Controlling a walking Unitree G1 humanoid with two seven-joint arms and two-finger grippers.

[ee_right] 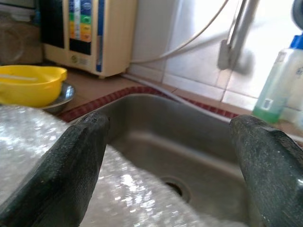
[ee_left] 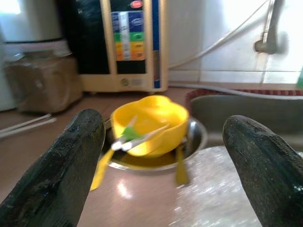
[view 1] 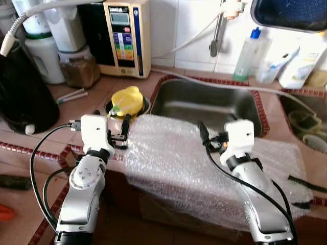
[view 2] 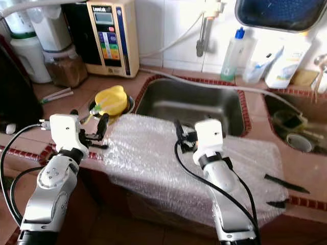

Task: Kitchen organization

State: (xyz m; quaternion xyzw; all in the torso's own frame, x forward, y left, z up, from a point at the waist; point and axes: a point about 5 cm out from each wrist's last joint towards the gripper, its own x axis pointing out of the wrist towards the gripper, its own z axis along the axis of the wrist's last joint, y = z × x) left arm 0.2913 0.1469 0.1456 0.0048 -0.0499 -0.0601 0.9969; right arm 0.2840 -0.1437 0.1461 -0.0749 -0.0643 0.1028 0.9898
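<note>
The bubble wrap (view 1: 204, 168) is draping over the bench edge before the sink (view 1: 204, 104); light, floppy, slippery, best pinched at an edge. Left gripper (view 1: 124, 133) and right gripper (view 1: 203, 137) are hovering open-fingered.

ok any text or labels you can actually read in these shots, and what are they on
None reads clearly.
Cream water machine: dark brand strip at top, too blurred; its coloured buttons and small screen are also illegible.
Green-tinted bottle: label too small.
White carton by the wall: print too blurred.
</note>
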